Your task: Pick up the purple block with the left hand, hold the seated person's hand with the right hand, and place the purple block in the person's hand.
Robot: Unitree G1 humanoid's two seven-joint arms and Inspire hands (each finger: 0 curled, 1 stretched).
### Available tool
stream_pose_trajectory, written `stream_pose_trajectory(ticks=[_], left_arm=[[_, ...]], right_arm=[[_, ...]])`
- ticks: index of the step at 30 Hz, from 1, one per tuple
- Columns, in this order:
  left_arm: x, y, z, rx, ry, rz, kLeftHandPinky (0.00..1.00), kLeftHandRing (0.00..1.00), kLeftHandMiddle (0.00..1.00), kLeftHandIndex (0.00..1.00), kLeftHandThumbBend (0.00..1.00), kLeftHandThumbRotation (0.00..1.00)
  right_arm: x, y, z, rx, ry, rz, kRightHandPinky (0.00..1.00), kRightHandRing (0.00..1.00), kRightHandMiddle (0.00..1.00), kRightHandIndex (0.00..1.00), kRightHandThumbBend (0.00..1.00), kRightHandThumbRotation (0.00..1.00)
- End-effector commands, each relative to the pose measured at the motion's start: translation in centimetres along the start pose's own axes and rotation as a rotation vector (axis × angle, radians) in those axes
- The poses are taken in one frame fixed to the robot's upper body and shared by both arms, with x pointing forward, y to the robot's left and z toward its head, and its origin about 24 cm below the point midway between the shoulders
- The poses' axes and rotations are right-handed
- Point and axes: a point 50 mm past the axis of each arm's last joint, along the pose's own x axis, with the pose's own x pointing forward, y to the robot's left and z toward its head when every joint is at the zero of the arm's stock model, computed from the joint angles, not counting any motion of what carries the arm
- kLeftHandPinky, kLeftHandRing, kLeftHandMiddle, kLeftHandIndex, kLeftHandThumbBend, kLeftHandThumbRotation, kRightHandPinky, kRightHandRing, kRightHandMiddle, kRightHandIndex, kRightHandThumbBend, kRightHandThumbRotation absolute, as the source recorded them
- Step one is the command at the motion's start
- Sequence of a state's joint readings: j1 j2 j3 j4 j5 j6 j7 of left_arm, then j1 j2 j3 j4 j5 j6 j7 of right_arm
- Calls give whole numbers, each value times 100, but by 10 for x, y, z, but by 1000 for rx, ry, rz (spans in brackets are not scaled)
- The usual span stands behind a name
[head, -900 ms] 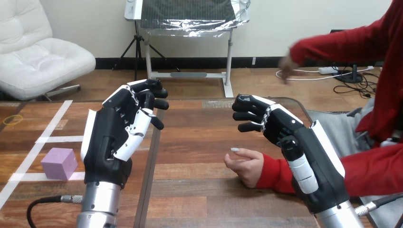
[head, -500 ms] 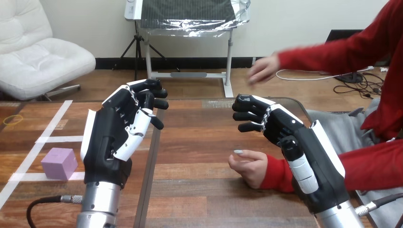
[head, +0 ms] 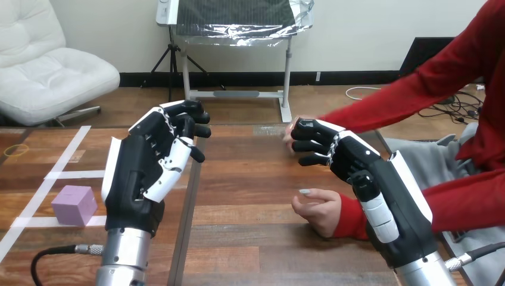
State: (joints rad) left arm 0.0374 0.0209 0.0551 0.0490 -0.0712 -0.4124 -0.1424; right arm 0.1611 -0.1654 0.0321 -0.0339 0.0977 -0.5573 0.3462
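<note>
Nearby, purple block [head: 74, 205] lies beside left hand [head: 140, 179], untouched.

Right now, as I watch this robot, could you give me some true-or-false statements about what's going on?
The purple block lies on the table. True.
The left hand holds the block. False: it is apart from the block, holding nothing.
The right hand grips the person's hand on the table. False: that hand rests beside it, ungripped.
The person's hand on the table is curled. True.
</note>
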Motion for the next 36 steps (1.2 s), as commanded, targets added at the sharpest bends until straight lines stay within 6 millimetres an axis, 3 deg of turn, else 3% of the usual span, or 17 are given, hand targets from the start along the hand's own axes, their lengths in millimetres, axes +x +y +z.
stream_pose_trajectory(ticks=[1,17,27,36], left_arm=[[18,4,8,63,-53,-36,42,62,65,64,21,40],[41,25,-3,216,48,-60,66,80,83,83,32,57],[60,40,-11,288,82,-43,79,85,87,87,41,59],[77,53,-17,318,105,-13,83,87,88,88,42,58]], right_arm=[[9,-6,11,-39,-61,-9,71,77,80,80,81,100],[10,-6,10,-33,-65,-10,70,77,80,80,81,100],[9,-5,10,-34,-61,-10,71,77,80,80,82,100],[9,-5,10,-33,-66,-11,71,77,80,80,82,100]])
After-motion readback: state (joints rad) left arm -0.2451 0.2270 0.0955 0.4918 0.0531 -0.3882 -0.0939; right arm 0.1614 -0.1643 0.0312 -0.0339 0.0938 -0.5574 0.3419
